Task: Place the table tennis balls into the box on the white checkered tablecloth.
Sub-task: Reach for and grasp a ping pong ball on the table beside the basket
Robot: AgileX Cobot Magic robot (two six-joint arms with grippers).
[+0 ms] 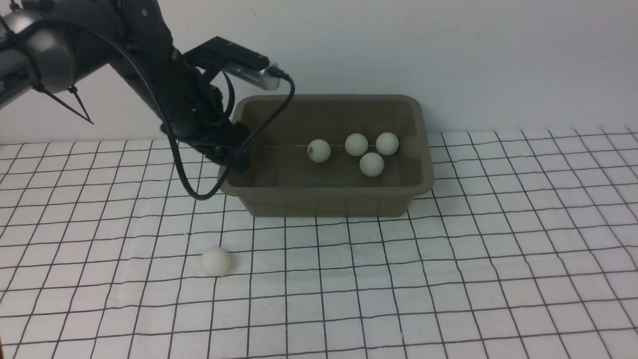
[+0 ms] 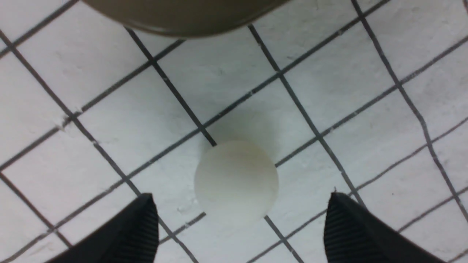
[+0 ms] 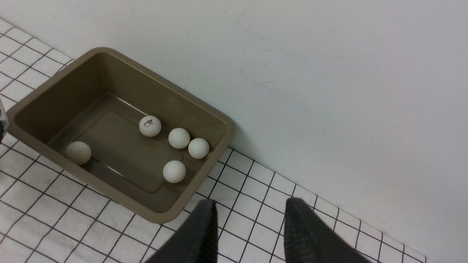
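The olive-brown box [image 1: 423, 164] stands at the back of the white checkered tablecloth [image 1: 448, 279]. Four white balls [image 1: 372, 164] show inside it in the front view. The right wrist view shows the box [image 3: 219, 122] with five balls, one with a dark logo [image 3: 150, 126] and one alone near the far end [image 3: 78, 152]. One more ball [image 1: 216, 261] lies on the cloth in front of the box's left corner. My left gripper [image 1: 233, 158] hangs by the box's left rim, open and empty. In the left wrist view this gripper [image 2: 241, 199] is above the loose ball [image 2: 236, 182]. My right gripper [image 3: 250, 204] is open and empty.
A plain white wall [image 1: 448, 50] rises right behind the box. The left arm's black cable [image 1: 199, 194] loops down in front of the box's left corner. The box's rim [image 2: 182, 22] shows in the left wrist view. The right arm is outside the front view.
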